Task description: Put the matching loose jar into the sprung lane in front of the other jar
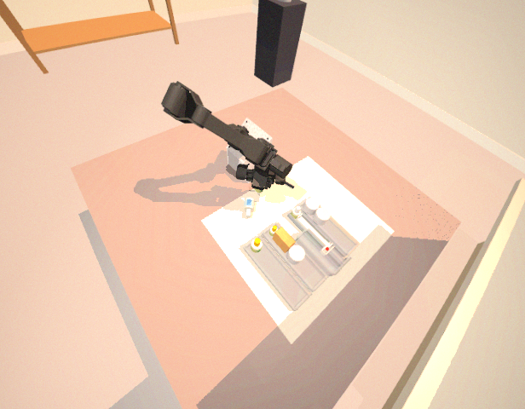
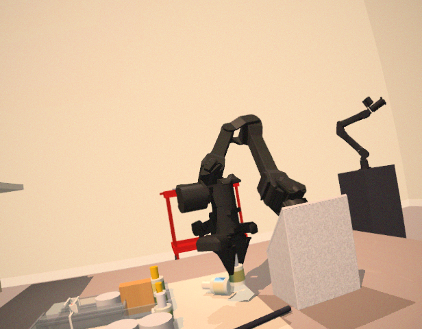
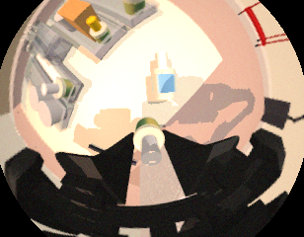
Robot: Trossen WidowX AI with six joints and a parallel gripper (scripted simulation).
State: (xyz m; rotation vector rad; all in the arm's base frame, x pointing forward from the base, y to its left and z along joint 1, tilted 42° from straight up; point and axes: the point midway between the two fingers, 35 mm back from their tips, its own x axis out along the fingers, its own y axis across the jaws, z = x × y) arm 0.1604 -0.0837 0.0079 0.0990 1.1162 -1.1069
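My gripper (image 2: 236,268) (image 3: 148,133) is shut on a small upright jar (image 2: 238,275) (image 3: 150,139) with a green band and a grey cap. The jar hangs a little above the pale mat, close beside a lying blue-labelled bottle (image 1: 248,204) (image 2: 220,285) (image 3: 165,82). In the top view the arm hides most of the held jar. A matching grey-capped jar (image 1: 297,212) (image 2: 162,300) (image 3: 55,89) stands at the near end of the sprung lane, with a long white bar (image 1: 314,232) behind it. A white piece with a red dot (image 1: 326,249) (image 2: 73,303) is at the far end.
Neighbouring lanes hold yellow-capped jars (image 1: 256,244) (image 1: 274,230), an orange block (image 1: 284,239) (image 2: 135,293) (image 3: 77,15) and white round items (image 1: 297,254) (image 1: 323,215). A speckled white block (image 2: 320,247) stands beside the arm. A black rod (image 2: 268,317) lies near the mat's edge.
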